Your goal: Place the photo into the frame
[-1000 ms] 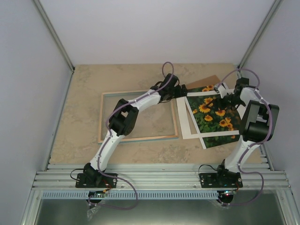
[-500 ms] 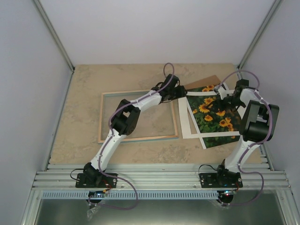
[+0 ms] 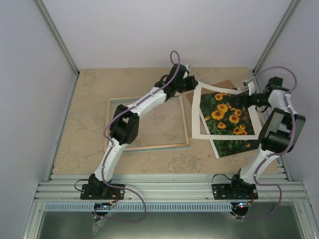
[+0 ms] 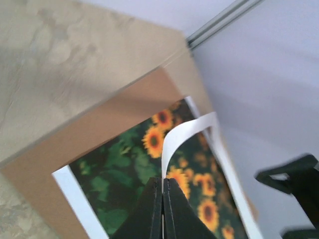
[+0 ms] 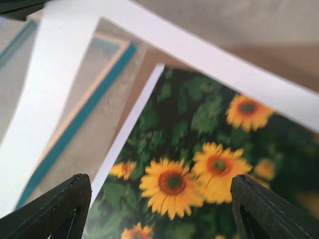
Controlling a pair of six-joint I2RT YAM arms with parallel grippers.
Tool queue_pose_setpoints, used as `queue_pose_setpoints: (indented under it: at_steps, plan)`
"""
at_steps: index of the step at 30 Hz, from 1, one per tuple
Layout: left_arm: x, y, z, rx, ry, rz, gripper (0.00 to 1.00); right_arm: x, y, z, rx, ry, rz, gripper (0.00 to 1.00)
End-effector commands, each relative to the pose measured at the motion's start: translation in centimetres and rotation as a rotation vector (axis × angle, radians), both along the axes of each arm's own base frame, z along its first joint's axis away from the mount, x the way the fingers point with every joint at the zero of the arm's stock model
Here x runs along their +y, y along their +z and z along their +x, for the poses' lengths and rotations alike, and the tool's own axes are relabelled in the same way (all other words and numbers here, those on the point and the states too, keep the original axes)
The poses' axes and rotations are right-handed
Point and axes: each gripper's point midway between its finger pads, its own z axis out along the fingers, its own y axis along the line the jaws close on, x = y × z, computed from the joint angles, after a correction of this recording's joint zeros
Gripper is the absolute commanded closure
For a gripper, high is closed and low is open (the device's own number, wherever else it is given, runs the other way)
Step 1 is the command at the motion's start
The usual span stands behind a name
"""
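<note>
The photo of sunflowers lies flat at the right of the table on a brown backing panel. The white mat hangs tilted over it, raised at its far left corner. My left gripper is shut on that corner; the left wrist view shows the jaws pinching the curled white mat above the photo. My right gripper hovers open over the photo with nothing between its fingers. The frame lies flat at centre-left, turquoise edge showing.
The backing panel sticks out from under the photo toward the back. Side walls and metal rails close in the table on the left, right and back. The left arm stretches across the frame.
My left gripper has shut on the mat's far left corner and lifted it up and back. The right gripper has drawn back to the right and opened a little wider.
</note>
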Motion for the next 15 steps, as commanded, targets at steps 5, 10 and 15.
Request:
queue_pose_setpoints:
  at_steps: [5,10,15]
  plan:
    - [7.3,10.6,-3.9,-0.096,-0.062,0.042,1.0,0.5,9.4,2.0,-0.222,0.018,0.173,0.17]
    - [16.4,9.9,-5.2,-0.128,-0.117,0.183,1.0,1.3,8.8,1.8,-0.204,0.023,0.187,0.14]
    - [25.8,6.2,-6.5,-0.055,-0.089,0.277,1.0,3.6,6.9,1.0,-0.157,0.059,0.174,0.14]
